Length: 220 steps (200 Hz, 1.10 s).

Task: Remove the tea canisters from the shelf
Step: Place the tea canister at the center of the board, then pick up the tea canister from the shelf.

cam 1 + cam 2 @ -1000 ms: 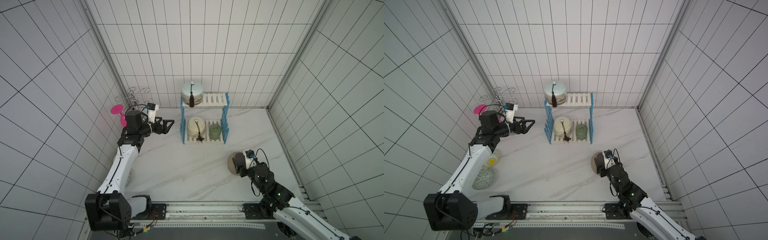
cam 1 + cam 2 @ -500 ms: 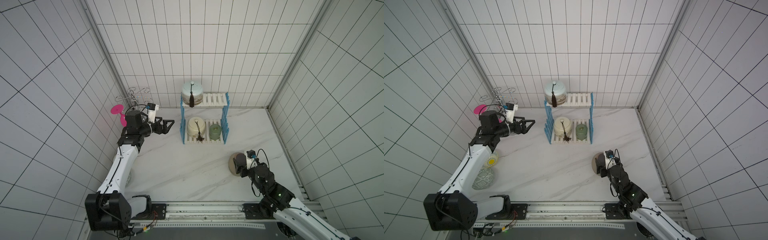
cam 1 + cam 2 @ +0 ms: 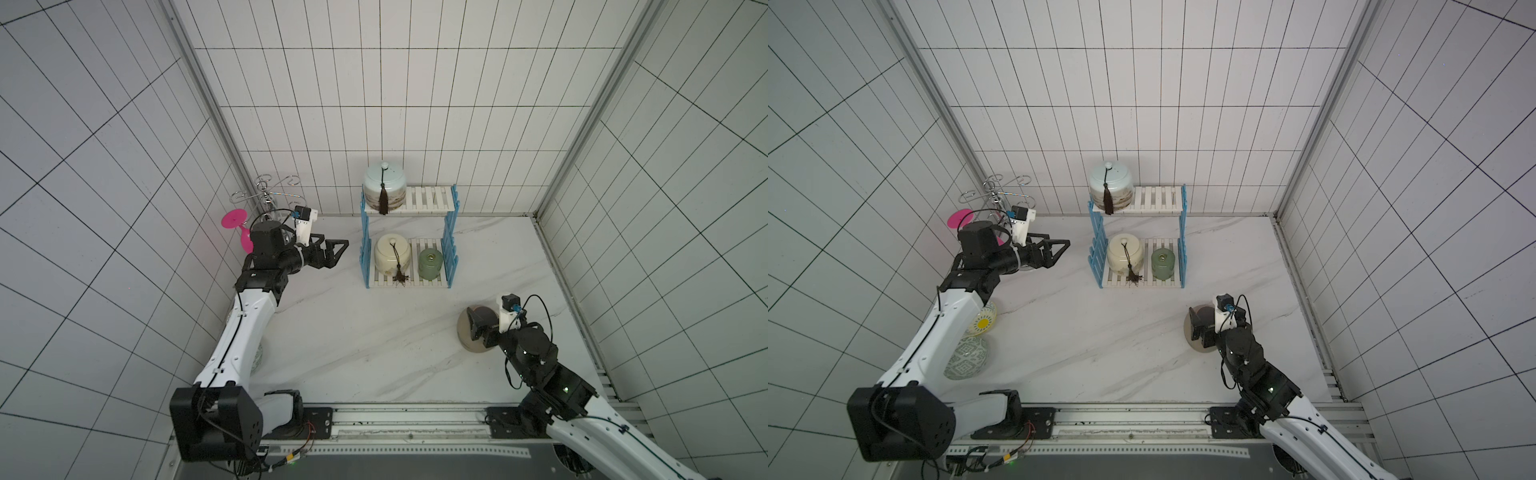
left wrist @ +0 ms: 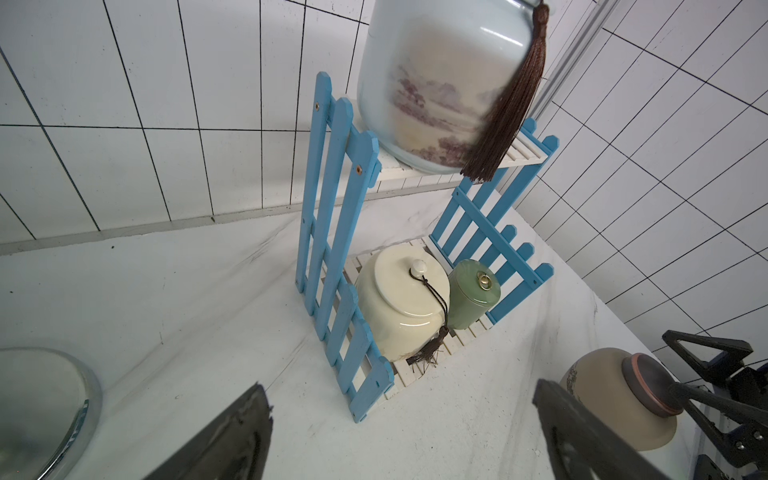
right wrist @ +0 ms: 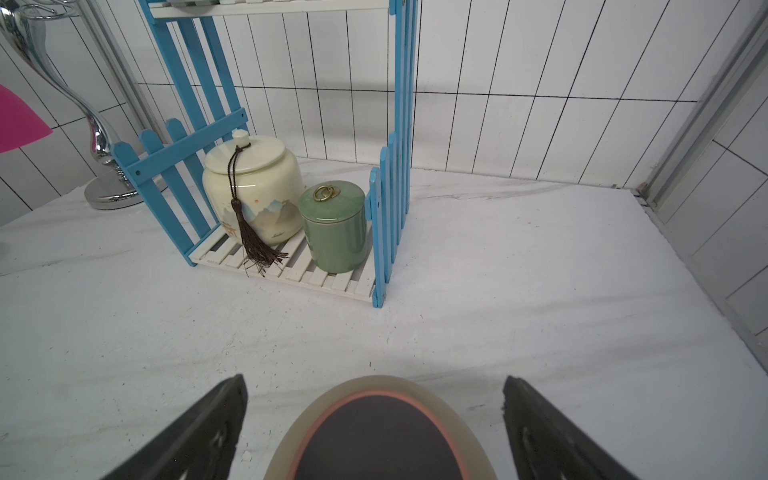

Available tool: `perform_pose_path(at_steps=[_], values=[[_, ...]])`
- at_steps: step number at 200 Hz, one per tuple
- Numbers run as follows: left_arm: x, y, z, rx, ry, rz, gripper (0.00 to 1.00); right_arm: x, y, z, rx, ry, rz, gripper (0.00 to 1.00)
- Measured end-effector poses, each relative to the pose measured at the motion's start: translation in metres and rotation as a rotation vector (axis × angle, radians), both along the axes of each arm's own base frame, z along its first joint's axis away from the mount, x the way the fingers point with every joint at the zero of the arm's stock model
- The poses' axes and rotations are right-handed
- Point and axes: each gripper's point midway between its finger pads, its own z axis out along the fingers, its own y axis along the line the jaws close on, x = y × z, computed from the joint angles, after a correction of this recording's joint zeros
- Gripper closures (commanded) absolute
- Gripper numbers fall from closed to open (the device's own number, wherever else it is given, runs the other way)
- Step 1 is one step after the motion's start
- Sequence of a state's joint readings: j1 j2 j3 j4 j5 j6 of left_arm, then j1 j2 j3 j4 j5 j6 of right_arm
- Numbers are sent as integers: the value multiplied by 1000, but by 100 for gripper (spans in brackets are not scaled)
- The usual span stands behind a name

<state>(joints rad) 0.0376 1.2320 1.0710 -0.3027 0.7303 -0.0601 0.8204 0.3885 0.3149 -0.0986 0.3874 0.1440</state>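
Note:
The shelf [image 3: 430, 200] stands against the back wall, with blue picket sides and white slats. A pale-blue tea canister [image 3: 384, 187] with a dark tassel sits on its upper tier. On the lower tier are a cream canister [image 3: 392, 257] and a small green one [image 3: 430, 264]. A tan canister with a dark lid [image 3: 473, 347] stands on the table front right of the shelf. My right gripper [image 5: 374, 386] is open around it, fingers clear of both sides. My left gripper [image 3: 341, 248] hovers open and empty left of the shelf.
A chrome scrolled stand [image 3: 270, 195] and a pink goblet [image 3: 239, 226] sit in the back left corner behind my left arm. Two patterned dishes [image 3: 984, 322] lie by the left wall under that arm. Tiled walls close in three sides.
My right gripper's jaws have spread apart and let go of the tan canister, which stays on the table. The left arm has not moved.

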Motion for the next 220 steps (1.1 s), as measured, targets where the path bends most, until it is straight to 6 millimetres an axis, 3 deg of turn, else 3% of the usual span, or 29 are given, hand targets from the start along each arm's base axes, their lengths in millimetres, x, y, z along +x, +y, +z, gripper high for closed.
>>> perform_pose_path(at_steps=[43, 89, 153, 186, 220], values=[[0, 1, 0, 0, 0, 0, 1, 4, 3, 27, -6, -9, -2, 1], [0, 2, 0, 4, -5, 0, 1, 9, 2, 44, -71, -7, -3, 1], [1, 4, 0, 4, -5, 6, 1, 43, -46, 38, -98, 167, -126, 1], [1, 4, 0, 4, -4, 6, 1, 45, -62, 36, -72, 206, -151, 1], [0, 3, 11, 5, -2, 3, 1, 41, -64, 36, -64, 212, -147, 1]])
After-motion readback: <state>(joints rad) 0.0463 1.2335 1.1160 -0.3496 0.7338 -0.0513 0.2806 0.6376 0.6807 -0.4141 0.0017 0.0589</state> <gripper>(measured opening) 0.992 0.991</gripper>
